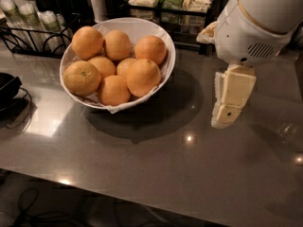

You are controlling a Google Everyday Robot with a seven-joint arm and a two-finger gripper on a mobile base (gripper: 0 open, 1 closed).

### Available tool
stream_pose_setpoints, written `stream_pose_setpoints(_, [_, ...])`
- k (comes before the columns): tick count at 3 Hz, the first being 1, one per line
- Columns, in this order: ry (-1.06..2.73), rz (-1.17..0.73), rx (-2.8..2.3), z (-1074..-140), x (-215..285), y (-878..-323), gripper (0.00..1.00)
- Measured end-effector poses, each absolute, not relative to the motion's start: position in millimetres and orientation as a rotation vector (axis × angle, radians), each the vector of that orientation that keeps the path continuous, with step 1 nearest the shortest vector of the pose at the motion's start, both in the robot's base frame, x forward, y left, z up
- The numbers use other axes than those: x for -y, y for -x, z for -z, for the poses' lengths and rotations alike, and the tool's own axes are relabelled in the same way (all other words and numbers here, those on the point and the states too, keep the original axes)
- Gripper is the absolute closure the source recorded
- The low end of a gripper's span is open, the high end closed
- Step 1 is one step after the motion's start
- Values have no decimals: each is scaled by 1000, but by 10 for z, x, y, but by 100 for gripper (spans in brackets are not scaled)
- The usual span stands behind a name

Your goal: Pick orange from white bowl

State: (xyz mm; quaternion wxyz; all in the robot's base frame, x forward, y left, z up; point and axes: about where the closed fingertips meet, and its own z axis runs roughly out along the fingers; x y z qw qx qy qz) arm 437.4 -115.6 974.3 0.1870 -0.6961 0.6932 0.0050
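The white bowl stands on the grey counter, left of centre, lined with crinkled white paper and holding several oranges. The orange, the largest and dullest, with a small dark stem dimple, lies at the bowl's left front edge. My gripper hangs point-down from the white arm at the right. It is above the counter, to the right of the bowl and apart from it, with nothing in it.
A black wire rack with cups stands at the back left. A black object with a cable lies at the left edge. Trays of packets line the back. The counter's front edge runs across the bottom.
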Motion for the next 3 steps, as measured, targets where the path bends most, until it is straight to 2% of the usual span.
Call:
stream_pose_setpoints(2, [2068, -219, -1668, -9834, 279, -4377, 0])
stream_pose_setpoints(3, [2068, -220, -1668, -9834, 276, -4377, 0])
